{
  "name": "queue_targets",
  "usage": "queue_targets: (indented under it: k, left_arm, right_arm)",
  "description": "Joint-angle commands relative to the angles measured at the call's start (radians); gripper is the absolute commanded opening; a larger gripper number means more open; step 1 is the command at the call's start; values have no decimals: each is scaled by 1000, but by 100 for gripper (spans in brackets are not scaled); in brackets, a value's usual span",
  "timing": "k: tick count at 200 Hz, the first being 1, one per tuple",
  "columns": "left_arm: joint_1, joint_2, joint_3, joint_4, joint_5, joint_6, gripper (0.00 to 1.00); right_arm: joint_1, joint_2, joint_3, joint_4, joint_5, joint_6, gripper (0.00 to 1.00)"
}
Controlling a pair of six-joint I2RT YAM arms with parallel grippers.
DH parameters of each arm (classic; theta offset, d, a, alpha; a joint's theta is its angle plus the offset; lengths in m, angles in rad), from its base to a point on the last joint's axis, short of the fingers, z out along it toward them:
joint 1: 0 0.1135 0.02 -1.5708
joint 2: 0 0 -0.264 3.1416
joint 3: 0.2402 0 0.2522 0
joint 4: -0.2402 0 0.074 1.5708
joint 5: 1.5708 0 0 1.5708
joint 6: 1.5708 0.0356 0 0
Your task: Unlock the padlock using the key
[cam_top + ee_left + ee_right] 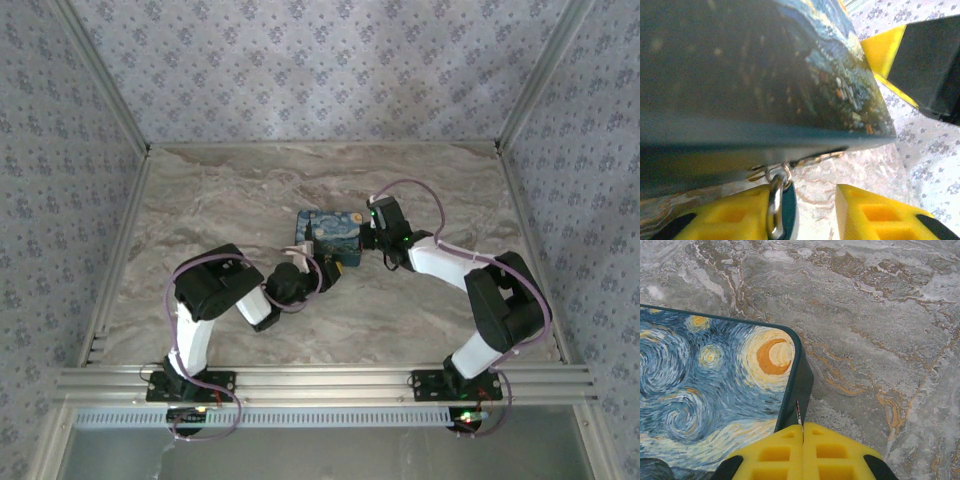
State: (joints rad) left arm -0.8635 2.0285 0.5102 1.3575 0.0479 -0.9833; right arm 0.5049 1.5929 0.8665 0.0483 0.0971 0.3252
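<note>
**Step in hand:** approach to the lock; the key is not yet inserted.

**Right arm:** the right end effector is pressed together on the key. Its thin blade juts from the fingertips, just beside the corner wall of the tin.

**Lock:** the padlock hangs by its shackle from the hasp on the tin's side facing the left arm, low over the counter. The keyhole is not visible.

**Left arm:** the left end effector stands spread about the padlock. The shackle lies against one finger and the other finger is apart, so no clamp is evident.

**Assessment:** the left should next close to steady the lock body. The right must then carry the key round the corner and line the blade with the keyway before turning.
</note>
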Motion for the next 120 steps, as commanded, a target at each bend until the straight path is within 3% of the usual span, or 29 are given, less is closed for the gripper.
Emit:
queue_targets:
  k: [1,11,48,120]
  left_arm:
    - [12,27,-44,-182,-15,-28,34]
    - [14,27,-47,-184,-16,-28,33]
    - [30,29,-39,-187,15,-20,12]
    - [58,11,-32,-252,87,-18,4]
  right_arm:
    - [12,-7,-16,-43,-13,9,0]
    - [12,-7,-16,-42,-12,9,0]
    - [14,-8,-15,-44,-10,6,0]
    - [10,-20,-8,-48,-13,-5,0]
